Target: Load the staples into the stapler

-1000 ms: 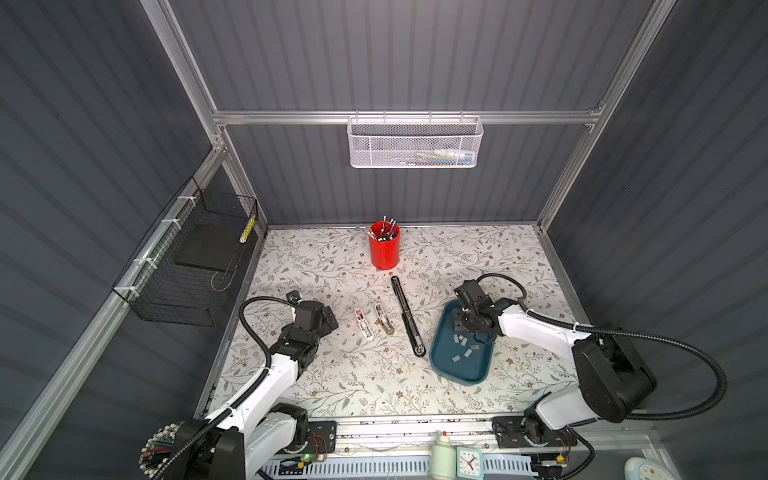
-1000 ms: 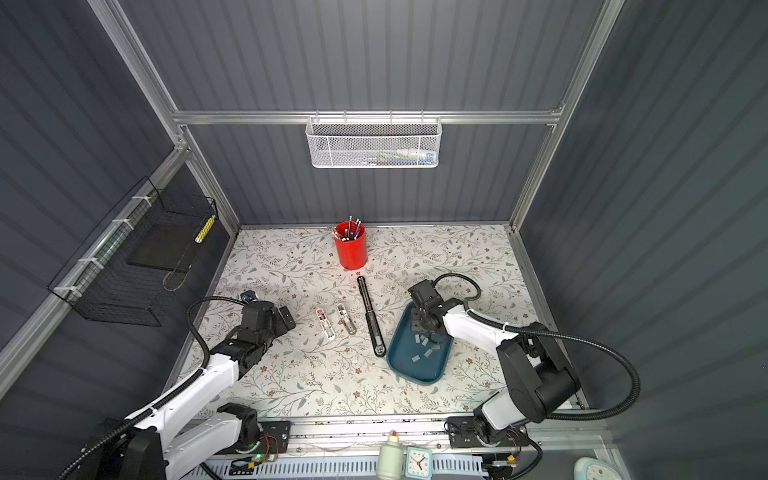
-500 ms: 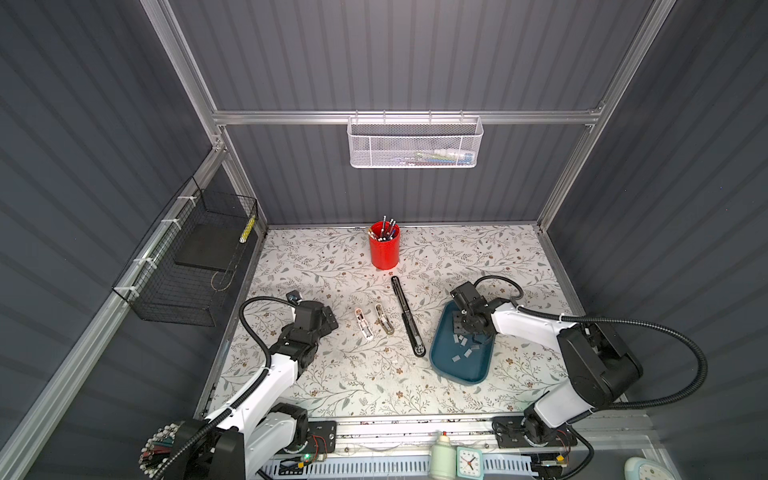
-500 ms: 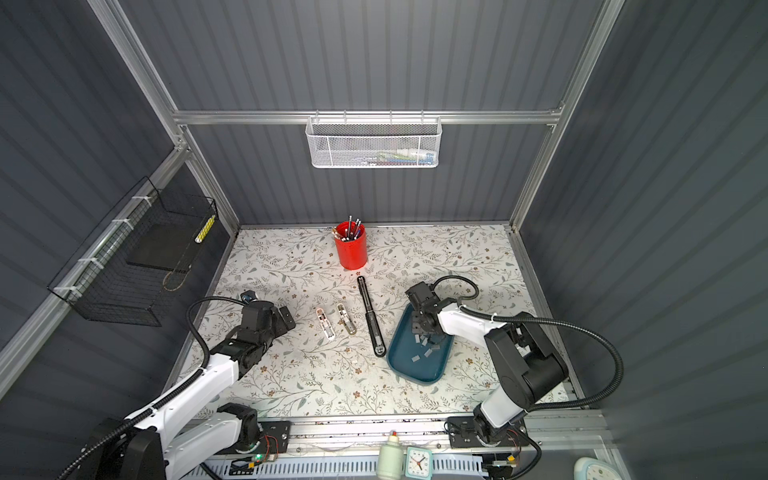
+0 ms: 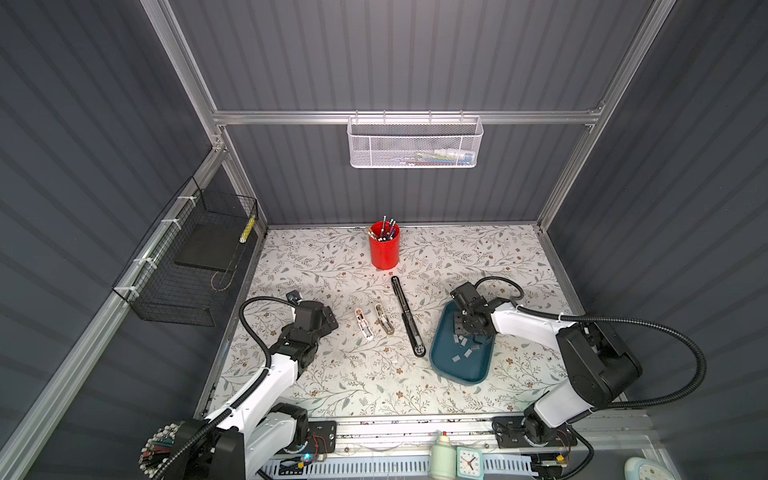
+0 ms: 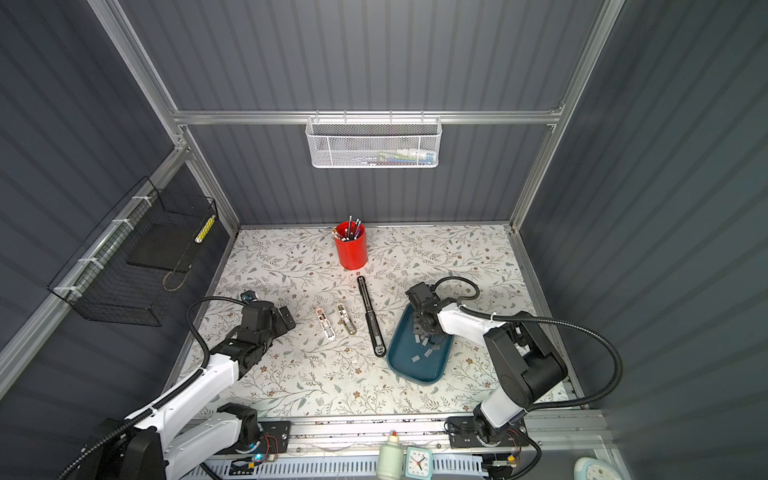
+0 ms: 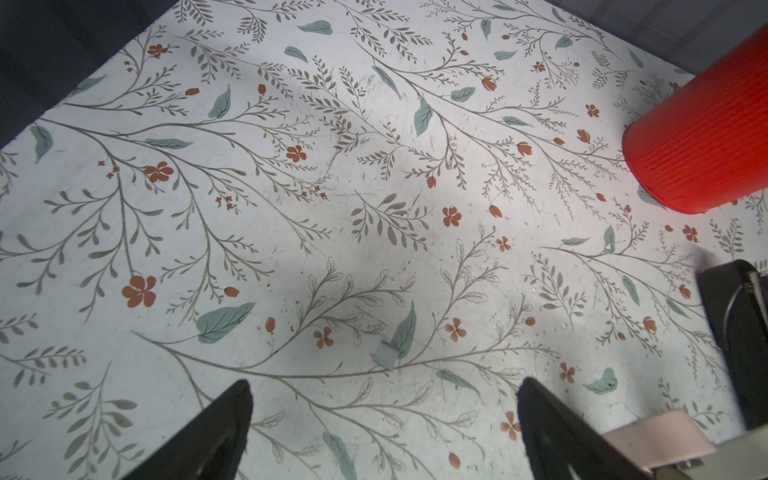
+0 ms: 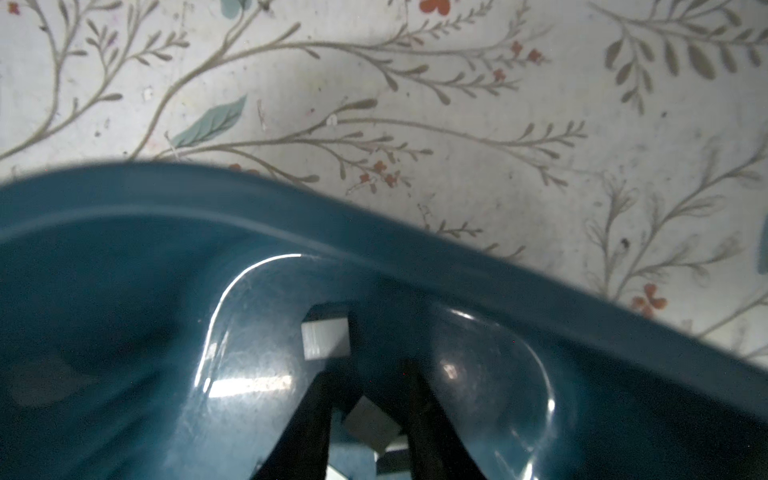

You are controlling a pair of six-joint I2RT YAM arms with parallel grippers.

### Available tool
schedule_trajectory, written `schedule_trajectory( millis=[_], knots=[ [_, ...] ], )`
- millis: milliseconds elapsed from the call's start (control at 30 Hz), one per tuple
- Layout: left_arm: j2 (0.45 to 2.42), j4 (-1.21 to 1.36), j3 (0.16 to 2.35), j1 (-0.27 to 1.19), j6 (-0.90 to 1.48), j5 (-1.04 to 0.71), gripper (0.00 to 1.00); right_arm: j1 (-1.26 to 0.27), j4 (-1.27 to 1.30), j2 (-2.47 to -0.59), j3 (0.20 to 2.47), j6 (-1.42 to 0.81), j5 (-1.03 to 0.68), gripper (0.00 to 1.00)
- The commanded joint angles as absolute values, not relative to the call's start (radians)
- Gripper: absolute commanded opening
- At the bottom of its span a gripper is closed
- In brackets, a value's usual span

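Observation:
The stapler (image 5: 409, 321) is a long black bar lying opened flat in the middle of the table, seen in both top views (image 6: 371, 318). Several pale grey strips of staples (image 5: 462, 341) lie in a teal tray (image 5: 449, 365) to its right. My right gripper (image 5: 467, 332) reaches down into the tray's far end. In the right wrist view its fingers (image 8: 419, 419) are part open around one tilted staple strip (image 8: 370, 417), and another strip (image 8: 324, 340) lies just ahead. My left gripper (image 7: 384, 388) hangs open over the table at the left, with a loose strip (image 7: 386, 355) just beyond its tips.
A red pen cup (image 5: 384, 245) stands behind the stapler. Two small objects, one pale pink (image 5: 363, 324) and one metallic (image 5: 384, 319), lie between my left gripper and the stapler. A black wire basket (image 5: 195, 266) hangs on the left wall and a white one (image 5: 415, 141) on the back wall.
The right arm's elbow has swung inward while its gripper stays low in the tray's far end, shifting slightly. The left arm has not moved.

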State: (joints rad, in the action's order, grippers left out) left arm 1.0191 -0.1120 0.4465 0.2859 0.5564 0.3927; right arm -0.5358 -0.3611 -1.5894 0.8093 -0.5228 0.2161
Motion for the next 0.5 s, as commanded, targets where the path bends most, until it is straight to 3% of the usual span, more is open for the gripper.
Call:
schedule_trajectory(
  millis=[0, 467],
  knots=[
    [1.011, -0.119, 0.456, 0.277, 0.545, 0.393, 1.00, -0.536, -0.359, -1.569, 0.796, -0.518, 0.184, 0.33],
    [1.021, -0.119, 0.460, 0.278, 0.545, 0.390, 1.00, -0.547, -0.370, -1.553, 0.793, -0.532, 0.155, 0.33]
  ],
)
